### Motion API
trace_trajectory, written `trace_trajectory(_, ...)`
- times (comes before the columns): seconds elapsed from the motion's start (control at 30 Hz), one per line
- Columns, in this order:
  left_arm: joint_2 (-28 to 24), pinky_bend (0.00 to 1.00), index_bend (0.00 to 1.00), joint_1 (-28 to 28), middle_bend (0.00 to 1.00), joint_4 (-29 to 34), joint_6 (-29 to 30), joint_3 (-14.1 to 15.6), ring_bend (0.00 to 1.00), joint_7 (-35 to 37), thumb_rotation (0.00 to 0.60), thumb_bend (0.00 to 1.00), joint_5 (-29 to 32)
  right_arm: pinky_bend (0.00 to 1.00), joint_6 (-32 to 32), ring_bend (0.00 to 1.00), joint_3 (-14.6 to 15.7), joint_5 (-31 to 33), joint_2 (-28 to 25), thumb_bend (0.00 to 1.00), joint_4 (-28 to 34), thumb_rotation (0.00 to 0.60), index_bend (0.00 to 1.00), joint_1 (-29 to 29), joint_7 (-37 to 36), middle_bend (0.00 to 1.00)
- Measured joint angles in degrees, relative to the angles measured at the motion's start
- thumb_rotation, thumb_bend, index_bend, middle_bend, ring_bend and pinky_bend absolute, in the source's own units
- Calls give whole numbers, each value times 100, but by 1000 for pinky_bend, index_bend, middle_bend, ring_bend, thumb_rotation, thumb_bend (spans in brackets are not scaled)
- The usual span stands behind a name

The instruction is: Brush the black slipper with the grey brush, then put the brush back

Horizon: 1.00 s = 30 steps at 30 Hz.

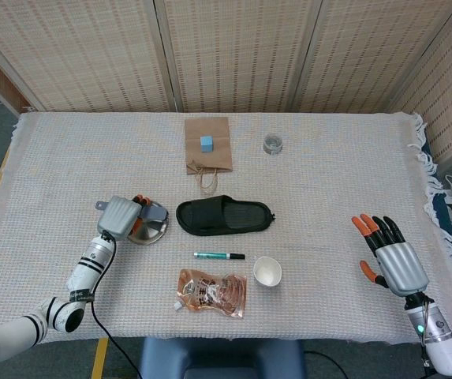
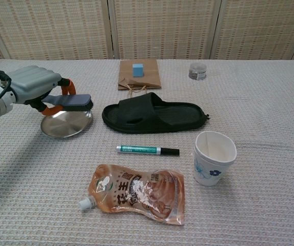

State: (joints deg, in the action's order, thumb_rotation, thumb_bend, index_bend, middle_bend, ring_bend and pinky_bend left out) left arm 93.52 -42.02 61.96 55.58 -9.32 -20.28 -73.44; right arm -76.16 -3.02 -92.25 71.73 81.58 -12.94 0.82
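Woven tablecloth [image 1: 328, 174] before wicker screen panels [image 1: 233, 55]

1 slipper [image 2: 154, 117] | 1 brush [image 2: 75, 100] | 1 dish [image 2: 66, 123] | 1 marker [image 2: 147, 150] | 1 cup [image 2: 214, 157] | 1 pouch [image 2: 136, 192]

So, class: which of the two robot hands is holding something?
The left robot hand: it grips the grey brush above the metal dish. The right robot hand holds nothing, fingers spread.

Large printed characters ran across the face of the brown spouted pouch [image 2: 136, 191], too blurred to read, green round logo at its upper left illegible, blue pattern on paper cup [image 2: 214, 157] carried no legible wording.
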Motion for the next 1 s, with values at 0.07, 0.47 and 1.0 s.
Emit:
trace_trajectory(0.07, -4, 1000, 492, -51, 544, 51, -90, -54, 754, -55, 600, 458, 102, 0, 250, 0, -61, -21, 56, 595, -55, 600, 120, -230, -5, 0)
trace_trajectory(0.47, 1, 1000, 490, -449, 542, 333, -507, -382, 754, -386, 600, 457, 690, 0, 2729, 0, -359, -119, 1081, 730, -1689, 600, 123, -2548, -394, 8)
trace_trajectory(1.0, 329, 1000, 483, -721, 534, 247, -628, -364, 754, -542, 600, 455, 945, 0, 3435, 0, 48, -62, 2168, 734, -3023, 600, 123, -3296, -978, 8)
